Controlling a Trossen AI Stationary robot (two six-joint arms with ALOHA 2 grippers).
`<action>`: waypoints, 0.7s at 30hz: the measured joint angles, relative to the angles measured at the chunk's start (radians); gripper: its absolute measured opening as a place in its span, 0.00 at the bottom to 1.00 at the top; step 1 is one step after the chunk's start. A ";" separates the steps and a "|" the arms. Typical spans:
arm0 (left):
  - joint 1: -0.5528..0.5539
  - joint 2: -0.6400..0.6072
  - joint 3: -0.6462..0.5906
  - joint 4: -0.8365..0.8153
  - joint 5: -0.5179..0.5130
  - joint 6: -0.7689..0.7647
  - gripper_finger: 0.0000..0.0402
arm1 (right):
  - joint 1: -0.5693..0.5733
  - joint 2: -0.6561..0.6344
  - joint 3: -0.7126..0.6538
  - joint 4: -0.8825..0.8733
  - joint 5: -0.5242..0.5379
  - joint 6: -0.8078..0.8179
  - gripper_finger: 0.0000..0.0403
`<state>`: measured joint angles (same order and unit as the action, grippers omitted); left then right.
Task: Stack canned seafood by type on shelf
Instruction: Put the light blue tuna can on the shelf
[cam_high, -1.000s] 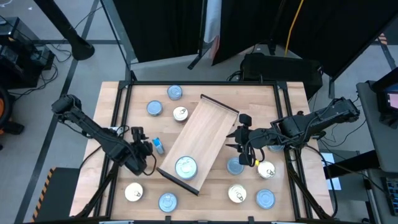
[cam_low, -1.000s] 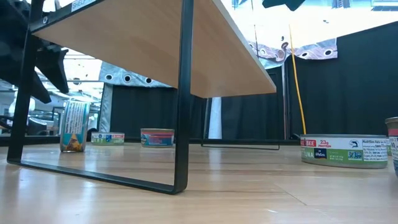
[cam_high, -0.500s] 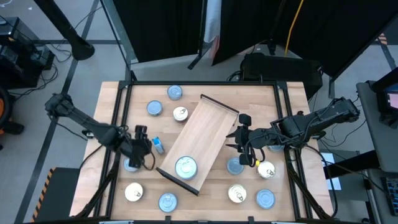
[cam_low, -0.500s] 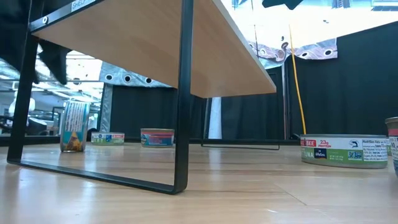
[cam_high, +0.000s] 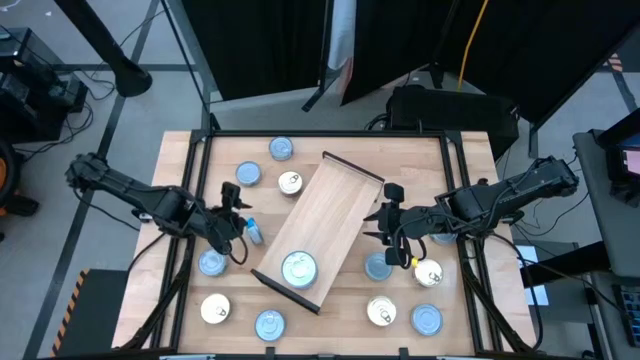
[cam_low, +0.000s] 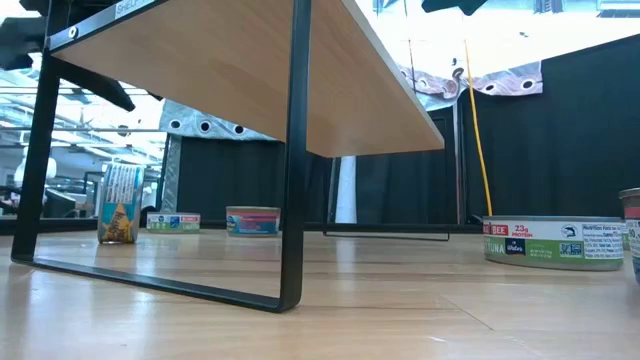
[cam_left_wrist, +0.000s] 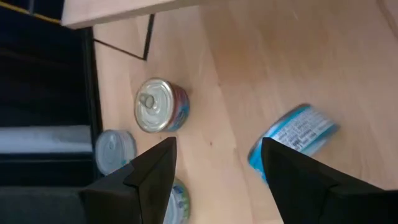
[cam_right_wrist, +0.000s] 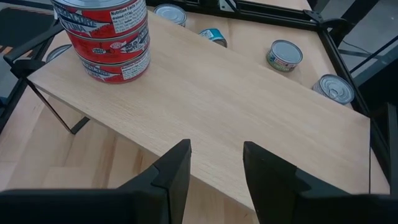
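The shelf (cam_high: 322, 228) lies slantwise at mid-table, a stack of red-labelled tins (cam_right_wrist: 102, 43) at its near end. More tins lie flat on the tabletop around it, blue-topped (cam_high: 211, 263) or pull-tab (cam_high: 290, 183). One blue tin (cam_high: 254, 232) stands on its edge left of the shelf. My left gripper (cam_high: 238, 222) hangs open just left of that tin (cam_left_wrist: 292, 138), clear of it. My right gripper (cam_high: 384, 214) waits open at the shelf's right long edge (cam_right_wrist: 261, 180), touching nothing.
Tins ring the shelf: three near the far-left corner (cam_high: 281, 149), several along the near edge (cam_high: 269, 324) and some right of the shelf (cam_high: 428, 273). In the low view the shelf's dark leg (cam_low: 294, 150) stands close, with a tuna tin (cam_low: 552, 243) at right.
My left gripper has moved up and toward the table's far edge, uncovering the blue-topped tin near the left edge, and now hangs beside the tin on its edge. No tin has shifted.
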<state>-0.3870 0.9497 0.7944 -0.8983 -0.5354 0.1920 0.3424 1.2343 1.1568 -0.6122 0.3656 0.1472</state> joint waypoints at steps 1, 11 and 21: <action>0.014 0.000 0.006 0.001 0.043 0.012 0.59 | 0.000 0.000 0.000 0.000 0.000 0.002 0.35; 0.170 0.081 0.010 -0.030 0.392 0.110 0.59 | -0.002 0.000 0.000 -0.001 0.000 -0.013 0.35; 0.177 0.228 0.009 -0.031 0.399 0.274 0.72 | -0.002 0.000 0.000 0.004 0.000 -0.011 0.35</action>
<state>-0.2096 1.1780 0.8036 -0.9291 -0.1368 0.4657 0.3408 1.2343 1.1568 -0.6086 0.3654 0.1366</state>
